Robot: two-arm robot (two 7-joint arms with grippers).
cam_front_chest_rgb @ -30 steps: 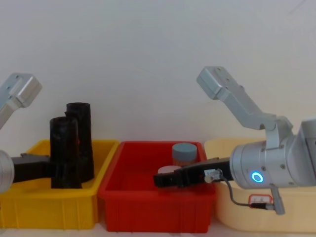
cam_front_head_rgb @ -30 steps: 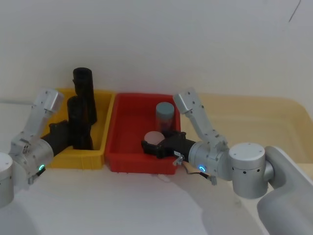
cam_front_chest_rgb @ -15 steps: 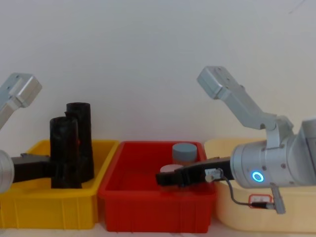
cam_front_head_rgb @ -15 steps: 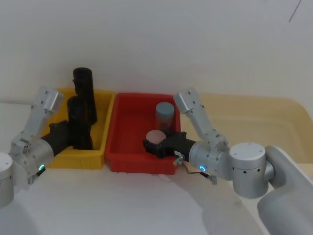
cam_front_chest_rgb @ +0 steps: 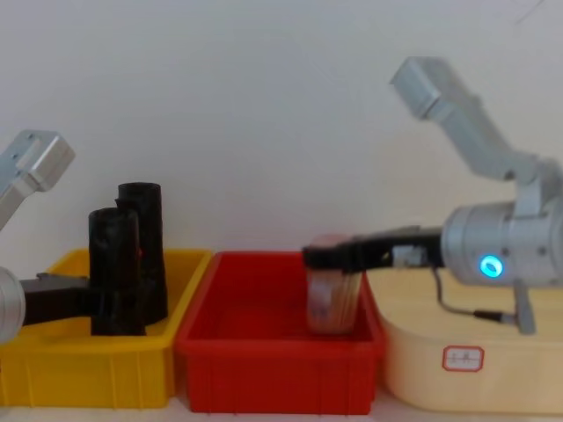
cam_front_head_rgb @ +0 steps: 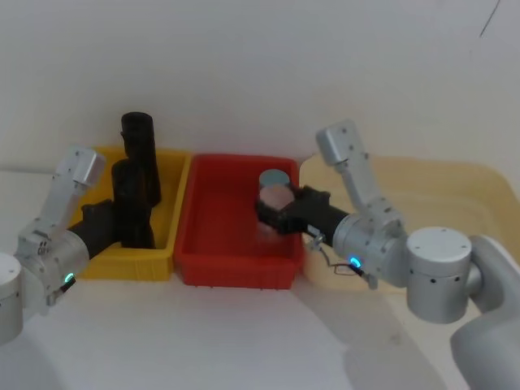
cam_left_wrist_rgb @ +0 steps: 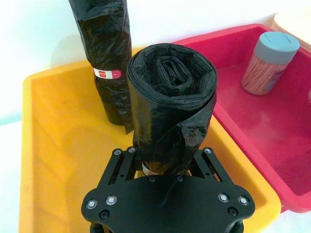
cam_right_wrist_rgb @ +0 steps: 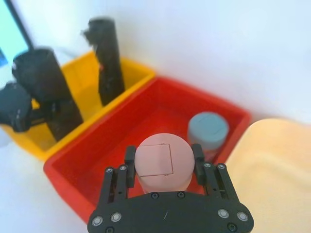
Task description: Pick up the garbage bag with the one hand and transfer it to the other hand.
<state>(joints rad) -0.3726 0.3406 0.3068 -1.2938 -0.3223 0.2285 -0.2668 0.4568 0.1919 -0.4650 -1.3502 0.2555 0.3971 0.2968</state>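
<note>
I kept the left tool (cam_front_head_rgb: 122, 224) pinched on the garbage bag (cam_left_wrist_rgb: 171, 97), upright inside the yellow bin (cam_left_wrist_rgb: 58, 126), unlifted. The right tool (cam_right_wrist_rgb: 164, 153), right of that bin, had just raised the pink-lidded jar (cam_right_wrist_rgb: 160, 171) it clamped. I judged handover blocked until release.

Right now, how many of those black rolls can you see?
2, both standing in the yellow bin: the garbage bag, clasped by the left gripper, and a second roll behind it, nearer the wall. The right gripper holds a pink-lidded jar. None looks hidden.
</note>
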